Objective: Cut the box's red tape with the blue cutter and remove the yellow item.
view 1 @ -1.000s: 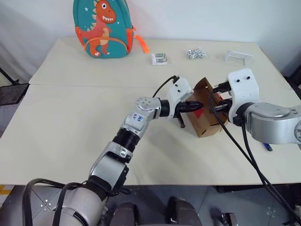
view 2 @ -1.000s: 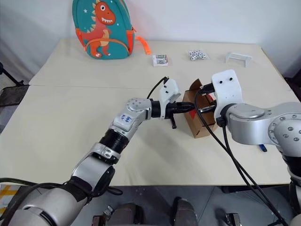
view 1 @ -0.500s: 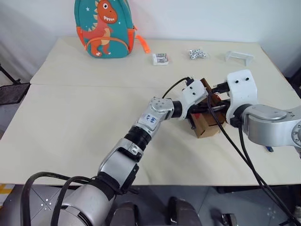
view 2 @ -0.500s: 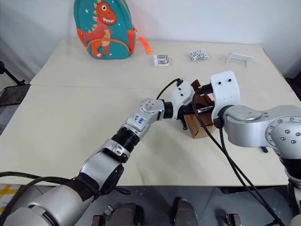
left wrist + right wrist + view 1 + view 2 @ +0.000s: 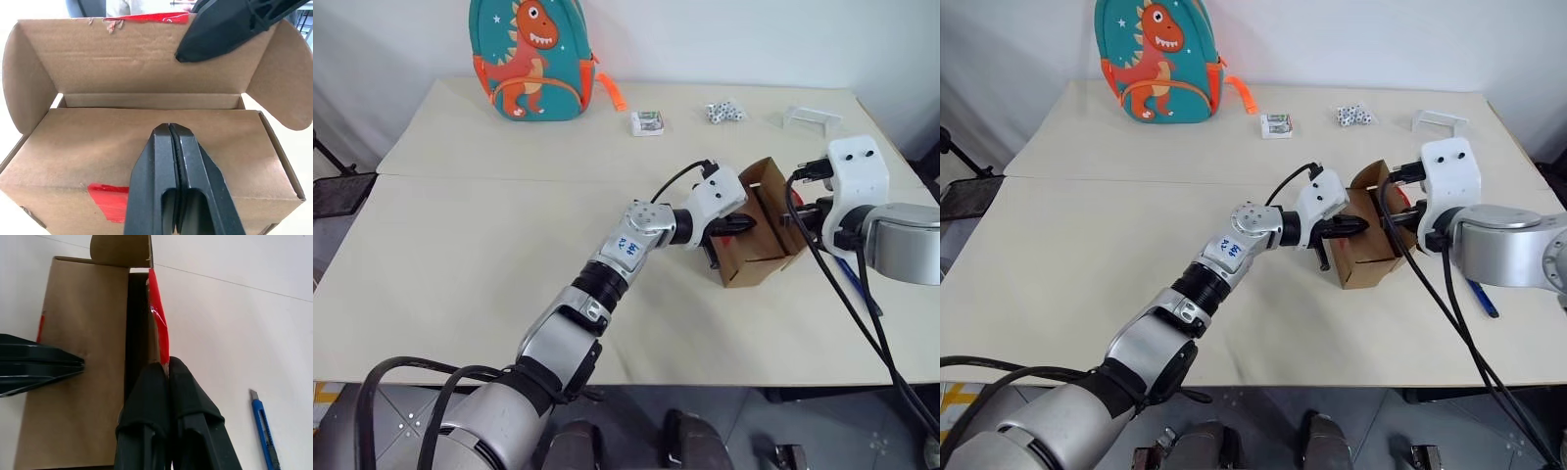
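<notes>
The box sits on the table, well in front of the dinosaur backpack. The left gripper, jaws shut and empty, presses the box's inner flap; the right gripper pinches the red-taped outer flap. The blue cutter lies right of the box.

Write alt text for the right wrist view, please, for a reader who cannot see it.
The right pincer, shut, grips the taped edge of the box lid, where red tape runs along it. The lid is raised and a dark gap shows inside. The shut left pincer rests against the box, and the blue cutter lies on the table nearby.
</notes>
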Robot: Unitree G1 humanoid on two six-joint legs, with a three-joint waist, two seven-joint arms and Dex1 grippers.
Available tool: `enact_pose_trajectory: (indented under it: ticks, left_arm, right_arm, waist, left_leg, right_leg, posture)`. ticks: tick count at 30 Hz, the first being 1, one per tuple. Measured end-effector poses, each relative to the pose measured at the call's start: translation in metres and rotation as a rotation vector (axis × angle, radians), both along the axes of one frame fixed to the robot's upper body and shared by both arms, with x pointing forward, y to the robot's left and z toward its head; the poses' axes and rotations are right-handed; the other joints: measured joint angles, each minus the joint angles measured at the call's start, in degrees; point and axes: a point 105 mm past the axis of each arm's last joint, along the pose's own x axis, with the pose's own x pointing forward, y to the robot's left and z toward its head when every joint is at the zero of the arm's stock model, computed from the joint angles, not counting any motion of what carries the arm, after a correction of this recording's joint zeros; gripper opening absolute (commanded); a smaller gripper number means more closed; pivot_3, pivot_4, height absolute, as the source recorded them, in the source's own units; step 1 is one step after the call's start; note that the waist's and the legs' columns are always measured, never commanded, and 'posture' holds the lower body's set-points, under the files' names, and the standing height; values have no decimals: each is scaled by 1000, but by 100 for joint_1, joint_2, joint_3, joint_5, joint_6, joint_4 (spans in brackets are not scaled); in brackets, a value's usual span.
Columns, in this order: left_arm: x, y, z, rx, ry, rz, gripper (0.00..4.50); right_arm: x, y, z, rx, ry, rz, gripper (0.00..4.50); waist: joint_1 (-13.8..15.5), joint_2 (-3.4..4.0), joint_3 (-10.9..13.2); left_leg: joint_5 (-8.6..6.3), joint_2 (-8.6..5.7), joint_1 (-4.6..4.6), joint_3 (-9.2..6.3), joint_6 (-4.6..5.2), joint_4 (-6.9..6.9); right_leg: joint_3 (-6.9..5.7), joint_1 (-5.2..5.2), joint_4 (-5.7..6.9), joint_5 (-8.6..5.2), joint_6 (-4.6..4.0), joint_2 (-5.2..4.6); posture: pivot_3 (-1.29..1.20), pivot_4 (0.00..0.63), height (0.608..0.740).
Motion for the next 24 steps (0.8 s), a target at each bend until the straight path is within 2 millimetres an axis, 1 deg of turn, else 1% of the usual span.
enact_pose_trajectory:
  ticks: [5,15,17,22,24]
  left_arm:
    - [0,1,-1,1,7,0,0]
    - [1,11,-3,-12,22,17,0]
    - [2,14,-3,-8,26,21,0]
    - [4,19,-6,-7,42,38,0]
    - [5,20,-6,-10,45,42,0]
  right_arm:
    - [2,-6,0,22,5,7,36]
    - [4,-3,-3,68,-10,81,36]
    - [4,-8,-6,84,-9,66,36]
    - [3,-30,-15,83,-5,3,36]
    - [3,-32,-26,78,30,-5,36]
  waist:
    - [0,0,0]
    - [-4,0,0]
    - [-3,0,-1]
    - [15,-2,-2]
    - [10,-2,-2]
  left_leg:
    - [0,0,2,1,0,0]
    - [0,0,13,1,0,6]
    - [0,0,16,2,0,6]
    - [0,0,18,0,0,6]
    - [0,-1,17,2,0,6]
  right_leg:
    - [0,1,1,0,0,0]
    - [3,12,7,0,1,0]
    - [3,15,8,1,1,0]
    - [1,20,7,1,1,0]
    - [2,18,7,1,1,0]
  posture:
    - [0,150,740]
    - [0,150,740]
    - [0,150,740]
    - [0,150,740]
    - [0,150,740]
